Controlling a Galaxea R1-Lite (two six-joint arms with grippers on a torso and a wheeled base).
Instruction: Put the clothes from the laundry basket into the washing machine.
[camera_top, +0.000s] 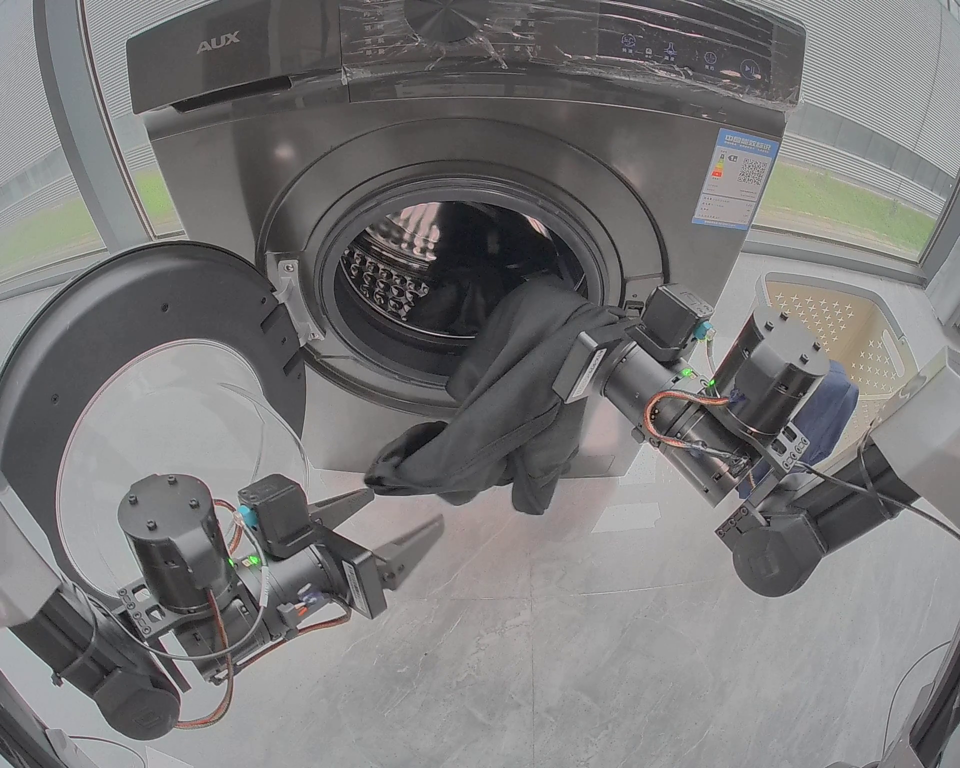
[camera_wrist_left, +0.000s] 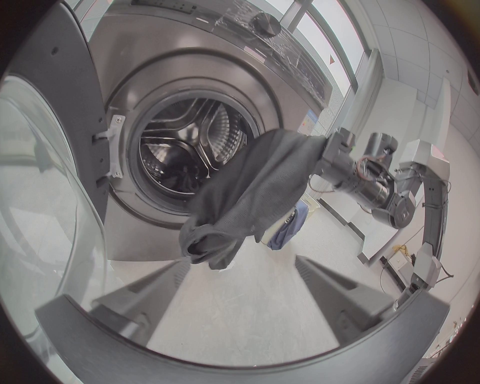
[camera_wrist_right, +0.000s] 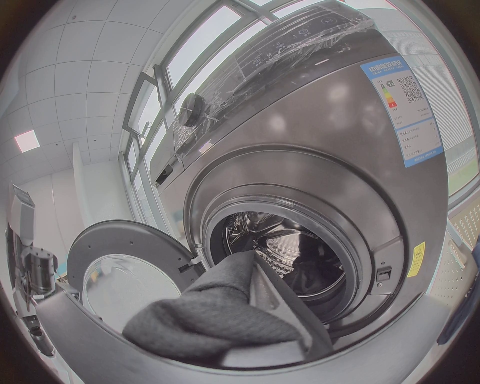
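Drum mouth of the grey front-loading washing machine (camera_top: 480, 150) lies just ahead of the right gripper (camera_top: 572, 352). That gripper is clamped on a dark grey knit garment (camera_top: 505, 400), which droops lengthwise below it, outside the rim. The left gripper (camera_top: 407, 506), jaws apart and holding nothing, sits lower and farther off.

The floor (camera_top: 560, 640) is pale grey tile with faint veining — glossy enough to catch daylight. Tall grey-framed windows (camera_top: 870, 120) line the far side (green grass (camera_top: 850, 205) lies outside). Overhead, a white panelled ceiling (camera_wrist_right: 75, 65) carries one lit square lamp (camera_wrist_right: 26, 141); the walls (camera_wrist_right: 100, 190) are white.
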